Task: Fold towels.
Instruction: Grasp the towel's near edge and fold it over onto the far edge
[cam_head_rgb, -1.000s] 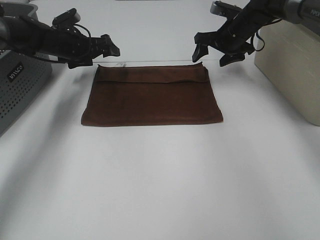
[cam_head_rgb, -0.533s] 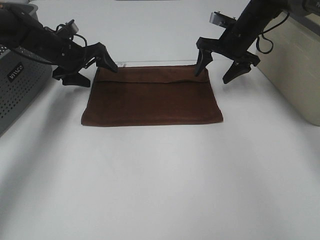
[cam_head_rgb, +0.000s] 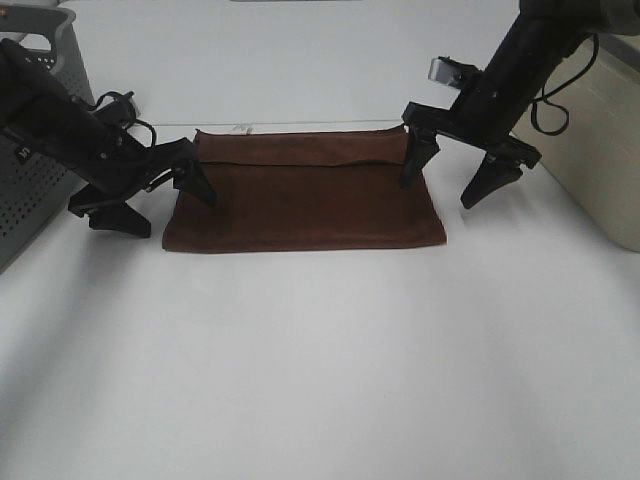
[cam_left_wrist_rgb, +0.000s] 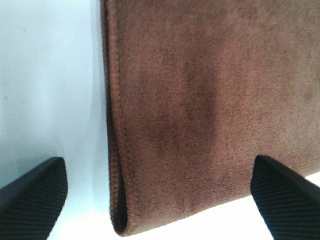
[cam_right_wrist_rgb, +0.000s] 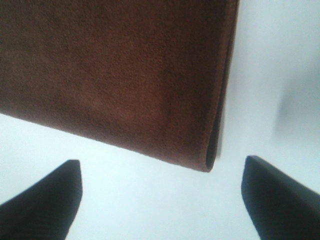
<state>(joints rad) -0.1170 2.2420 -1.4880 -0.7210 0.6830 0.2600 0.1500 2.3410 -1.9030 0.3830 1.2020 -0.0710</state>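
Brown towel (cam_head_rgb: 305, 195) lies folded and flat on white table (cam_head_rgb: 320, 350); left pincer (cam_head_rgb: 165, 208) spread wide, low at the towel's left edge, with one finger over cloth and the other out over bare table; right pincer (cam_head_rgb: 440, 190) likewise spread, straddling the right edge; wrist views show a folded corner lying between each pair of fingertips; contact with cloth, cannot tell.

This looks like a robotics lab bench. A plain white table (cam_head_rgb: 320, 380) carries a grey perforated equipment case (cam_head_rgb: 25, 215) at nine o'clock (its label cannot be read) and a cream box (cam_head_rgb: 595, 150) at two o'clock. A black, cabled left arm (cam_head_rgb: 60, 135) and right arm (cam_head_rgb: 520, 70) reach in over it.
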